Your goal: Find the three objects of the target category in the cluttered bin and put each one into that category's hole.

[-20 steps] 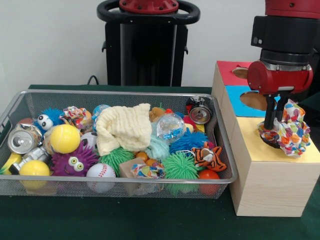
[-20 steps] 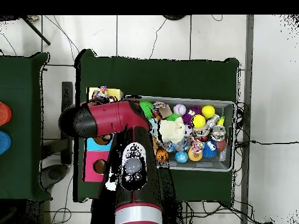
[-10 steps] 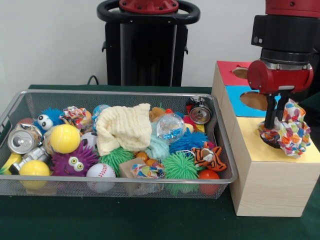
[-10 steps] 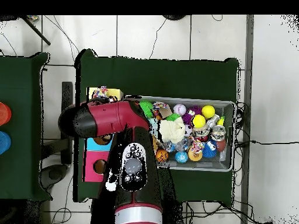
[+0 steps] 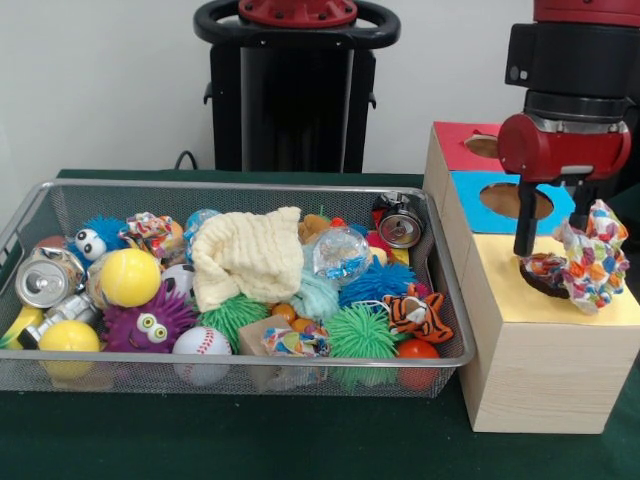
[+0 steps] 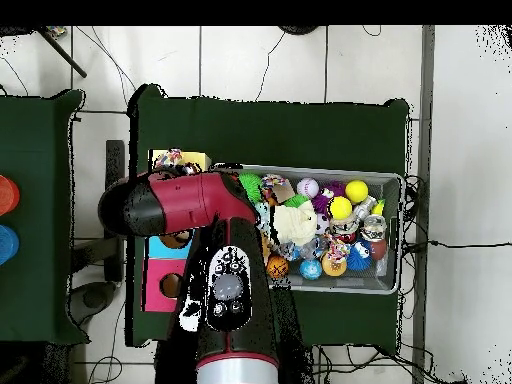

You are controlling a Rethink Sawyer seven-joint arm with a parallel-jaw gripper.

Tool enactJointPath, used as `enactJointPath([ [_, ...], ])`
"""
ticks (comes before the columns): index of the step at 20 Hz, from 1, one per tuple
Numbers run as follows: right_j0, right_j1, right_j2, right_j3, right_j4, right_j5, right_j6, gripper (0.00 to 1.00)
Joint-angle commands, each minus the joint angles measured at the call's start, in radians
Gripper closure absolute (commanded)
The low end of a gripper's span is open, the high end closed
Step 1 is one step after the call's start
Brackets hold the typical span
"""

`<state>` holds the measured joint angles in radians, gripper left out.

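So the arm is parked over the wooden box (image 5: 520,340), and the fingers (image 5: 549,232) look spread apart. One dark finger hangs down on the left, and the other is mostly hidden behind the colourful scrunchie (image 5: 585,262). The scrunchie sits on the yellow panel (image 5: 520,295), draped over the dark hole there. It's just to the right of the visible finger and below the red wrist, and nothing seems to be pinching it. My read is that it's been let go but hasn't dropped through yet, since most of it bunches up above the hole.

It's a crumpled lump, so there isn't much of a long axis. If anything it's tilted, with its taller end up and to the right, away from the finger.

Progress-wise, I can't see what's already inside the box. In the wire bin (image 5: 60,200), well off to the left of the fingers, there's a similar patterned fabric bundle (image 5: 150,232) at the back and another patterned piece (image 5: 292,342) near the front. I'd guess those two are what's left. The overhead view mostly shows the arm covering the box.
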<state>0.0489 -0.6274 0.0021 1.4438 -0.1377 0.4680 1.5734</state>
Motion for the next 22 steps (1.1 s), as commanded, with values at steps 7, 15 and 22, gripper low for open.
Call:
enactJointPath([
  [7, -0.012, 0.010, 0.026, 0.078, 0.013, -0.049, 0.175, 0.00],
  [15, -0.012, 0.007, 0.033, 0.077, 0.000, -0.048, 0.152, 0.00],
  [22, -0.016, -0.010, 0.040, 0.087, -0.004, -0.041, 0.135, 0.00],
])
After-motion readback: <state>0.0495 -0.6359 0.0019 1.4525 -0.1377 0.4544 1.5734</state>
